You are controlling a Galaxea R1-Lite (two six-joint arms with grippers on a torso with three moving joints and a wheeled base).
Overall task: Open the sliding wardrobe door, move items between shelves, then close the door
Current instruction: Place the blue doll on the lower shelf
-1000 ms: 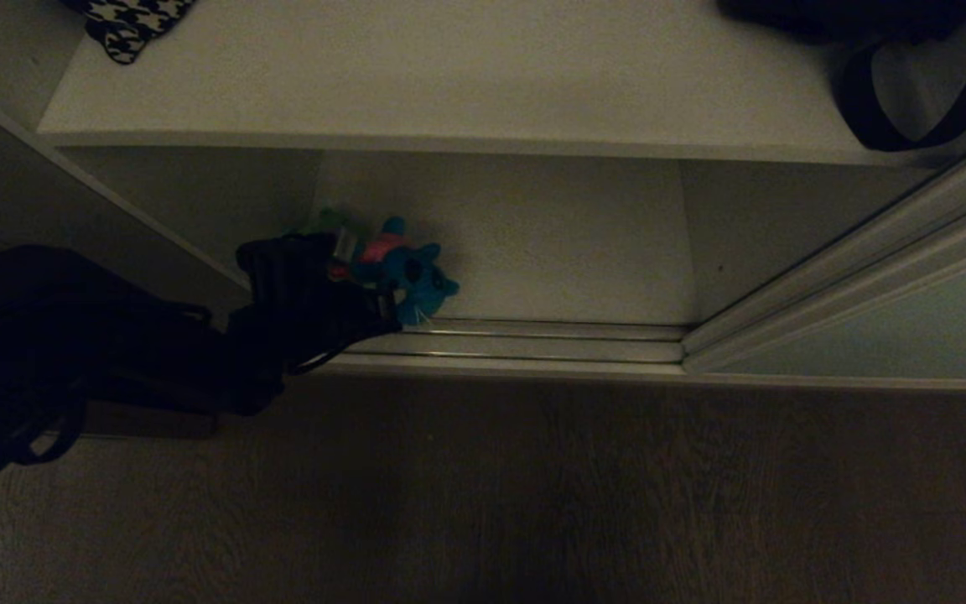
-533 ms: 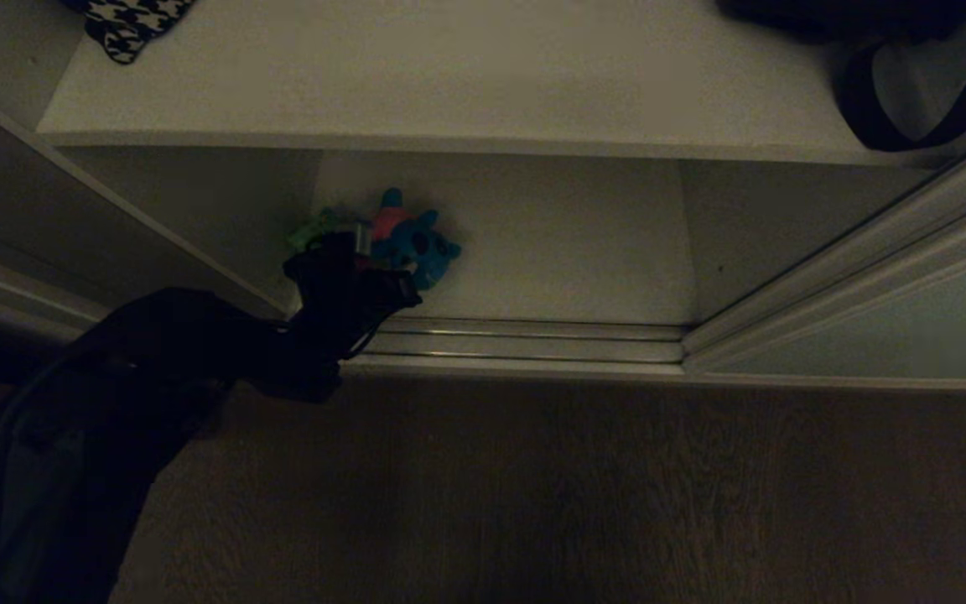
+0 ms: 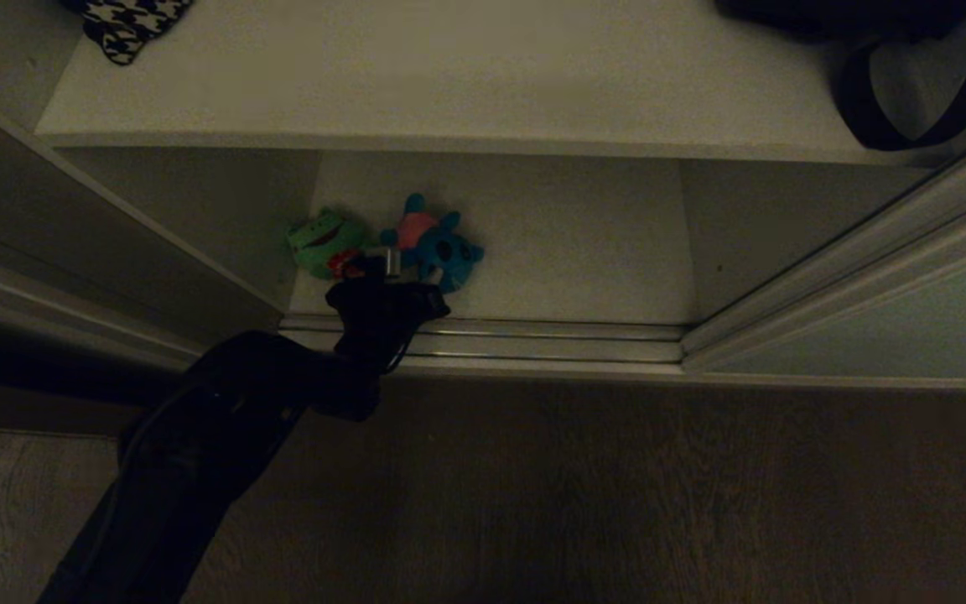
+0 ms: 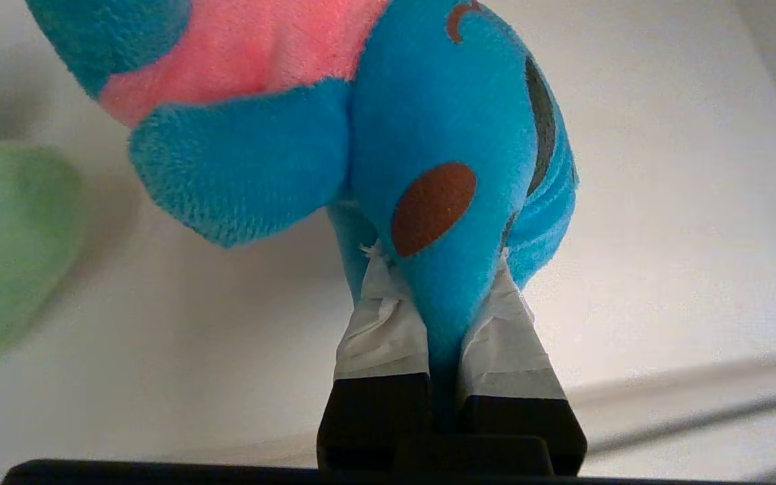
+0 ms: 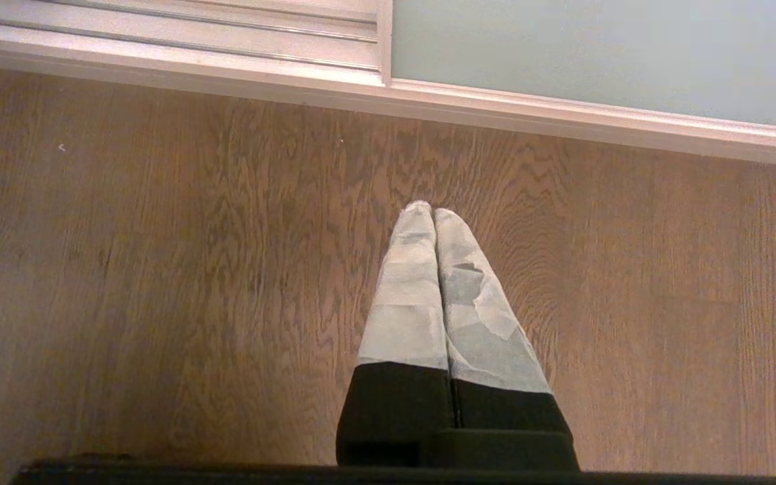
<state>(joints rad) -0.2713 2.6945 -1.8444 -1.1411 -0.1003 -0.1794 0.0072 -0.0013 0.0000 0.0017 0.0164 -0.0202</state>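
My left gripper reaches into the open wardrobe and is shut on the blue plush toy, pinching a blue part of its head between its taped fingers. The pink-patched toy hangs low over the lower shelf; whether it touches the board I cannot tell. The green plush toy lies on that shelf just left of it, apart from the gripper. The upper shelf runs above. The sliding wardrobe door stands pushed to the right. My right gripper is parked, shut and empty, over the floor.
A houndstooth cushion lies at the upper shelf's far left, and a black strapped bag at its far right. The door's floor track crosses in front of the lower shelf. Wooden floor lies in front of it.
My left arm has swung right and dropped lower in front of the wardrobe, carrying the blue plush a little to the right. The green plush, half covered before, now shows whole.
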